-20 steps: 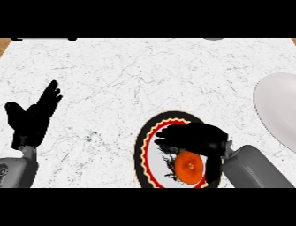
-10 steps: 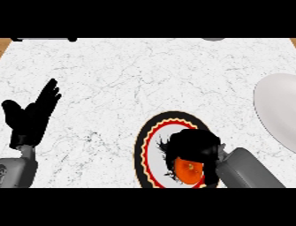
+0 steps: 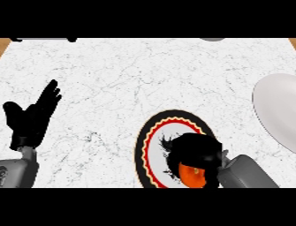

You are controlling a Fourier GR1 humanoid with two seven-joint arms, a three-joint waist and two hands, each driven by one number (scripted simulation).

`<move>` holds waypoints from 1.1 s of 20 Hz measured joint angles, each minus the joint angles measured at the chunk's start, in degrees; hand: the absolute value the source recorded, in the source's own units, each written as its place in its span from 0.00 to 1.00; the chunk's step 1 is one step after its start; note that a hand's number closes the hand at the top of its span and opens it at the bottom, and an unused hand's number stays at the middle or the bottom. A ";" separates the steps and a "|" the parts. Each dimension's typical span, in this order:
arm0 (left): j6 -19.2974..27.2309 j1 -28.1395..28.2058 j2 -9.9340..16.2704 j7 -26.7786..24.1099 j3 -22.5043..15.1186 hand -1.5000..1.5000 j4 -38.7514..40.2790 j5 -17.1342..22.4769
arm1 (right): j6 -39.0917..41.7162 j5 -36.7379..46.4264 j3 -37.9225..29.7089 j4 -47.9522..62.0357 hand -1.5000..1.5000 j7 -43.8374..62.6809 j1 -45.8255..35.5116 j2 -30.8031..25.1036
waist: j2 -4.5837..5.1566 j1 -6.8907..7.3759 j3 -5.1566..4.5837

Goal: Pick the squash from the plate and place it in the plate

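At the bottom of the frame, right of centre, I see my right hand (image 3: 195, 152) down on the patterned plate (image 3: 151, 145), its fingers curled over the orange squash (image 3: 191, 175). The squash shows only as an orange patch under the black fingers, low on the plate near the lower edge of the frame, with the grey forearm coming in from the lower right just beside it. The plate has a black rim with a red and yellow scalloped band and a white centre with a dark drawing on it; the hand hides most of its right half.

At the left of the frame my left hand (image 3: 31, 118) rests with fingers straight and pointing up, thumb spread out, well apart from both plates and holding nothing.

Farther up on the right edge lies the plain white plate (image 3: 287, 112), partly cut off by the frame. All of this sits on the white marbled worktop (image 3: 143, 79).
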 measured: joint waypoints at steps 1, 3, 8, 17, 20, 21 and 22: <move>0.45 0.20 -0.36 0.94 -0.40 0.50 -1.07 -0.33 | -0.78 -0.11 -0.70 -1.12 1.00 0.09 1.35 -0.42 | 0.03 -0.06 0.06; 0.26 0.96 -0.11 1.02 0.06 0.50 -1.54 -0.07 | -3.52 -0.72 -2.62 -4.63 1.00 -0.76 5.77 -3.20 | 0.00 -0.49 0.18; 0.62 2.06 0.50 0.59 1.55 0.50 -1.37 0.10 | -10.35 -2.82 -9.16 -15.16 1.00 -2.24 19.82 -11.84 | -0.23 -2.88 0.28; 0.75 3.27 0.39 0.39 1.91 0.50 -2.12 0.04 | -22.12 -19.09 -30.82 -29.47 1.00 -5.87 32.91 -12.34 | -0.18 -3.43 0.37; 0.52 2.89 0.11 0.15 1.72 0.50 -1.97 -0.02 | -22.73 -25.45 -38.56 -31.97 1.00 -5.59 35.87 -11.91 | -0.02 -2.80 0.35; 0.20 2.65 -0.01 0.11 1.58 0.50 -1.85 0.08 | -21.97 -27.81 -40.99 -32.26 1.00 -4.76 35.96 -12.05 | 0.06 -2.44 0.36; -0.05 1.76 0.33 0.03 1.89 0.50 -0.85 0.07 | -20.73 -30.71 -43.41 -32.25 1.00 -4.61 36.51 -12.44 | 0.13 -2.33 0.34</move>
